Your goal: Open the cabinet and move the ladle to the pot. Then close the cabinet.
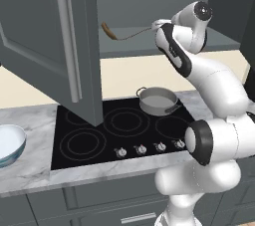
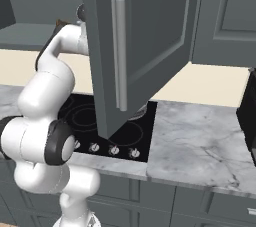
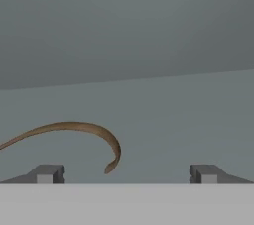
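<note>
The cabinet is open, its left door (image 1: 50, 46) swung out over the counter and its right door (image 2: 135, 46) swung out toward the camera. Inside, on the shelf, lies the ladle (image 1: 124, 34), brown wooden end to the left and thin shaft running right to my gripper (image 1: 154, 25). In the hand view the ladle's curved brown end (image 3: 74, 129) sits just above the left fingertip (image 3: 49, 173). The gripper (image 3: 127, 173) is open with its tips wide apart. The silver pot (image 1: 158, 100) stands on the back right of the stove, below the gripper.
A black stovetop (image 1: 89, 143) with front knobs lies in a marble counter (image 2: 200, 146). A pale blue-white bowl (image 1: 7, 143) sits at the counter's left. The open left door hangs low over the stove's left burners. Grey drawers run below the counter.
</note>
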{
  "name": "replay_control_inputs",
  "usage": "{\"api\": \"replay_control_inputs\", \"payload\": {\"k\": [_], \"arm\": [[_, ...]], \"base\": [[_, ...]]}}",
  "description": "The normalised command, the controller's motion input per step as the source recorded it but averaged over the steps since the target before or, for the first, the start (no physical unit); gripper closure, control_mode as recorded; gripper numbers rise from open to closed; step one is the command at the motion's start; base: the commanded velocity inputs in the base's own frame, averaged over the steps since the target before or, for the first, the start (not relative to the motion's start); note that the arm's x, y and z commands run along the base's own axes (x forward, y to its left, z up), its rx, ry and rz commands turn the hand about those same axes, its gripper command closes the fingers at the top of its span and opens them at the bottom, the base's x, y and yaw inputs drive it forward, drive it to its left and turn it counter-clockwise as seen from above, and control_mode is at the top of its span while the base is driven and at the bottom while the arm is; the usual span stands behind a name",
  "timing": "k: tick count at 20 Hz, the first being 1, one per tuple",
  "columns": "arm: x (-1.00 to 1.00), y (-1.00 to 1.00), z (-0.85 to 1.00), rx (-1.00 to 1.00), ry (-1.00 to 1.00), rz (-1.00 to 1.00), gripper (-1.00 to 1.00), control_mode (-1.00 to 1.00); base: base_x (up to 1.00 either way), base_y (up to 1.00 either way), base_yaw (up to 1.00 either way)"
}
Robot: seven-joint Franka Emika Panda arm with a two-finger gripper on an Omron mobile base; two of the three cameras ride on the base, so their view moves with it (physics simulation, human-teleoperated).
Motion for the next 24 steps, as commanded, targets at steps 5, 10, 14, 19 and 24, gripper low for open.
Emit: {"api": "replay_control_inputs", "payload": {"k": [5,10,14,19,24], "arm": [[0.11,-0.06,-0.02,0.0,0.0,0.02,-1.0,-1.0],[0.1,0.0,-0.08,0.0,0.0,0.02,-1.0,-1.0],[0.1,0.0,-0.06,0.0,0.0,0.02,-1.0,-1.0],[0.21,0.0,-0.03,0.0,0.0,0.02,-1.0,-1.0],[0.29,0.0,-0.03,0.0,0.0,0.02,-1.0,-1.0]], "base": [[0.0,0.0,0.0],[0.0,0.0,0.0],[0.0,0.0,0.0],[0.0,0.0,0.0],[0.0,0.0,0.0]]}}
